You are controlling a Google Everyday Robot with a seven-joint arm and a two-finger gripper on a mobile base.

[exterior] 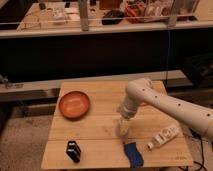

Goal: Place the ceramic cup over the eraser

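On the wooden table [100, 132], the eraser [73, 151] is a small black striped block standing near the front left edge. My gripper [123, 128] points down at the table's middle, well to the right of the eraser. A small cream shape, the ceramic cup [123, 132], sits right at the gripper's tip. It blends with the wood. I cannot make out whether the cup is gripped or only stands under the gripper.
An orange bowl [74, 104] sits at the back left of the table. A flat blue piece [133, 154] lies just in front of the gripper, near the front edge. A white oblong bottle-like object [163, 137] lies at the right. A dark shelf and rail run behind the table.
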